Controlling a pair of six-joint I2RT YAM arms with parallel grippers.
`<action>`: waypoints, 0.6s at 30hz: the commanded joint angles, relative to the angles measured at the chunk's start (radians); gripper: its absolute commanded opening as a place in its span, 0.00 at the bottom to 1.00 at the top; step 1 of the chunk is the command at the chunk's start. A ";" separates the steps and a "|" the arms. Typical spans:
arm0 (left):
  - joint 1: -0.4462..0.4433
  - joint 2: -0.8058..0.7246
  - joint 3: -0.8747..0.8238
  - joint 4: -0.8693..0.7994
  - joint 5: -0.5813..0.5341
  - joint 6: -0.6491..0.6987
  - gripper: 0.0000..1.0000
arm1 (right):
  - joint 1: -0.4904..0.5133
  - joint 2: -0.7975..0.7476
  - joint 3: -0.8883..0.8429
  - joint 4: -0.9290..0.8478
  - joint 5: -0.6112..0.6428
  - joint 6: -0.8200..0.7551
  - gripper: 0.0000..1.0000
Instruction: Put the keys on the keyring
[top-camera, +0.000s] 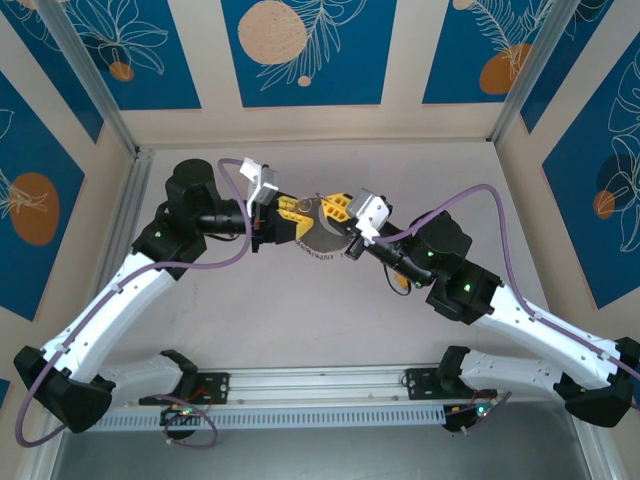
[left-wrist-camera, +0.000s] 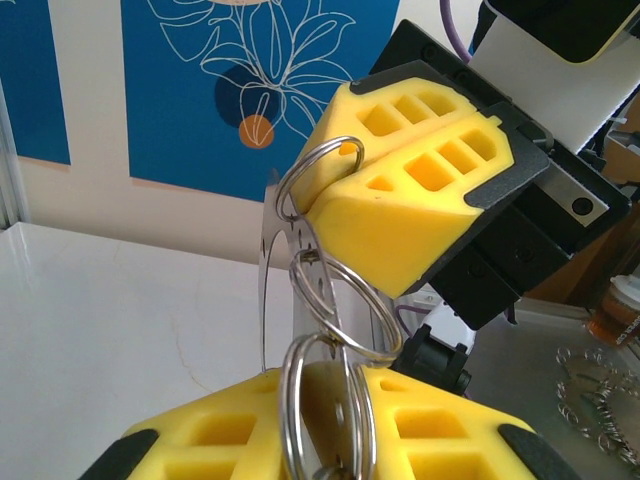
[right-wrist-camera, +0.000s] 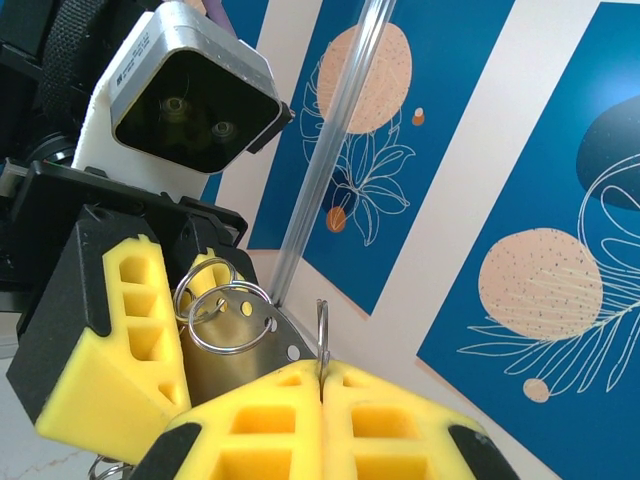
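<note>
The left gripper (left-wrist-camera: 320, 385) has its blocky yellow fingers (left-wrist-camera: 210, 440) drawn narrow, pinching a pair of silvery split rings (left-wrist-camera: 318, 400) that stand upright in the slit between them. These rings belong to the keyring (left-wrist-camera: 287, 240), a thin, flat, round grey metal plate with small holes along its rim. The right gripper (left-wrist-camera: 330, 190), just above the keyring in the left wrist view, has its fingers pressed together at the tips on another split ring threaded through a rim hole. In the right wrist view, the right gripper (right-wrist-camera: 322, 385) clamps a thin ring that stands edge-on in the seam between its yellow fingers (right-wrist-camera: 400, 430). Just beyond, the keyring (right-wrist-camera: 235, 350) looks dull grey-gold. Two overlapping split rings (right-wrist-camera: 222, 300) hang at its upper rim, beside the left gripper (right-wrist-camera: 185, 310). From the top external view the keyring (top-camera: 320, 238) hangs between the left gripper (top-camera: 297, 212) and the right gripper (top-camera: 335, 212), touching both. It is held above the pale table (top-camera: 300, 320). Its near rim carries a fringe of tiny silvery split rings, too small to tell apart. Both arms reach inward to the keyring from either side. A loose tangle of small silvery rings (left-wrist-camera: 590, 395) lies on a grey surface, well apart from the keyring.
</note>
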 joint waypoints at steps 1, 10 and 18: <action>0.008 0.001 0.039 -0.020 0.030 0.030 0.00 | -0.006 -0.028 -0.001 0.067 0.025 0.021 0.00; 0.008 0.007 0.044 -0.027 0.035 0.035 0.00 | -0.009 -0.034 -0.006 0.063 0.021 0.023 0.10; 0.008 0.003 0.048 -0.027 0.035 0.032 0.00 | -0.014 -0.036 -0.011 0.065 0.017 0.027 0.04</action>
